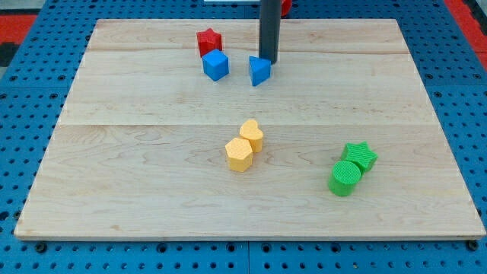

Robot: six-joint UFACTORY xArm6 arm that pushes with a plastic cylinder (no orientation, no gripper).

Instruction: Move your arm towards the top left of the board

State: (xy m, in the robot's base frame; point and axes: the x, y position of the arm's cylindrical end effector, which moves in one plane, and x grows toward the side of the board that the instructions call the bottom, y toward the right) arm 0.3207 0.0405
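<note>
Counting across the surface (152, 152), you have seven blocks in view: two blue, two yellow, two green and one red star (208, 39). The blue cube (215, 65) sits touching the red star's lower edge, near the view's top. The blue triangular block (259, 70) lies just to the right of the cube, apart from it. Near the middle, the yellow hexagonal block (239, 154) touches a second yellow block (252, 135), whose shape you cannot make out exactly. Toward the view's lower right, the green cylinder (345, 177) touches the green star (360, 156).

Your arm has no hand; it ends in a dark, smooth, straight rod. Its tip (268, 59) rests against the upper right of the blue triangular block, at the view's top centre. The surface is pale wooden planking; the blocks look ridged and matte, and blue perforated matting (30, 114) surrounds the board.
</note>
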